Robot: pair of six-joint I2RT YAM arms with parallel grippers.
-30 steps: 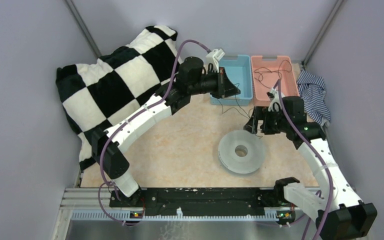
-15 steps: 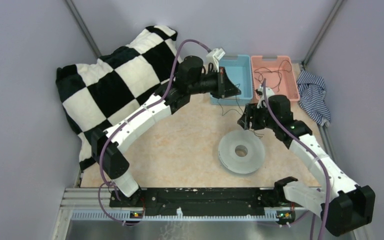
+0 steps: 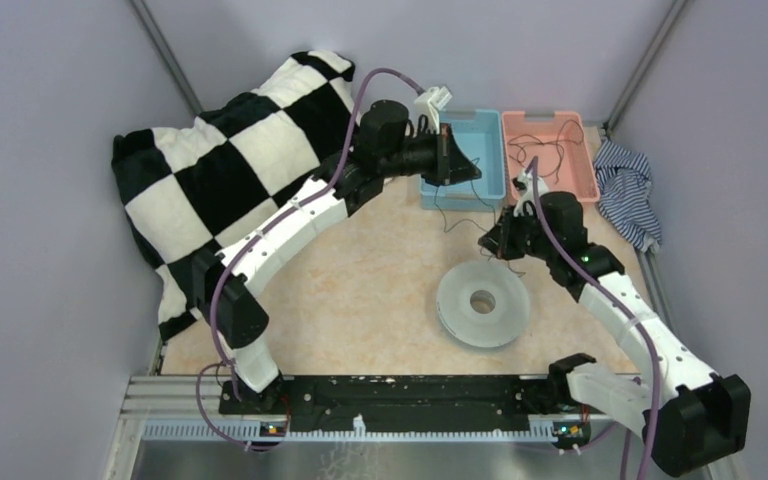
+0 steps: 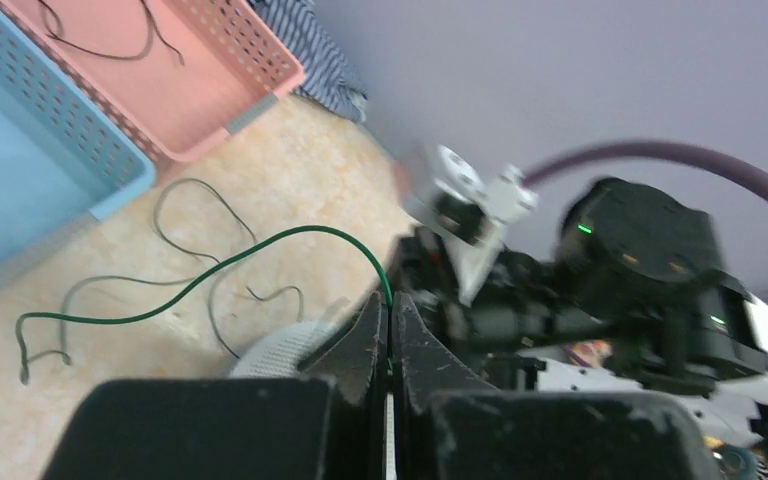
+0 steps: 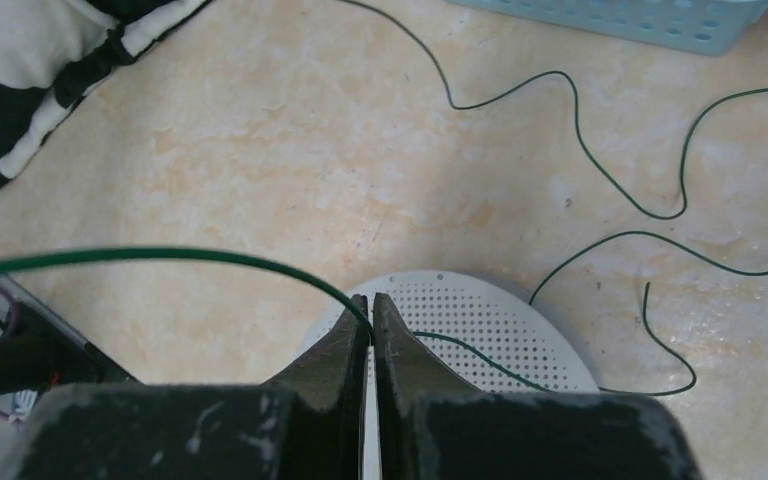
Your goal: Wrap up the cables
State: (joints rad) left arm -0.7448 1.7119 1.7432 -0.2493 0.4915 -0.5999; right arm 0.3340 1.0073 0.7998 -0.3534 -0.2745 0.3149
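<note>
A thin dark-green cable (image 4: 210, 275) runs in loose curves over the table and up into my left gripper (image 4: 390, 300), which is shut on it in the air by the blue basket (image 3: 493, 190). The same kind of cable (image 5: 160, 255) arcs into my right gripper (image 5: 371, 300), whose tips pinch it just above the far edge of the pale grey perforated spool (image 5: 520, 330). From above, the left gripper (image 3: 465, 170) and the right gripper (image 3: 490, 243) are close together, behind the spool (image 3: 483, 303). More cable loops (image 5: 600, 170) lie slack on the table.
A pink basket (image 3: 588, 170) holding more thin cables (image 3: 545, 150) stands beside the blue one at the back. A black-and-white checked pillow (image 3: 230, 160) fills the left side. A striped cloth (image 3: 625, 185) lies at the right wall.
My right gripper has moved left toward the spool's far edge and closed on the cable. The left arm has shifted slightly, still gripping its cable.
</note>
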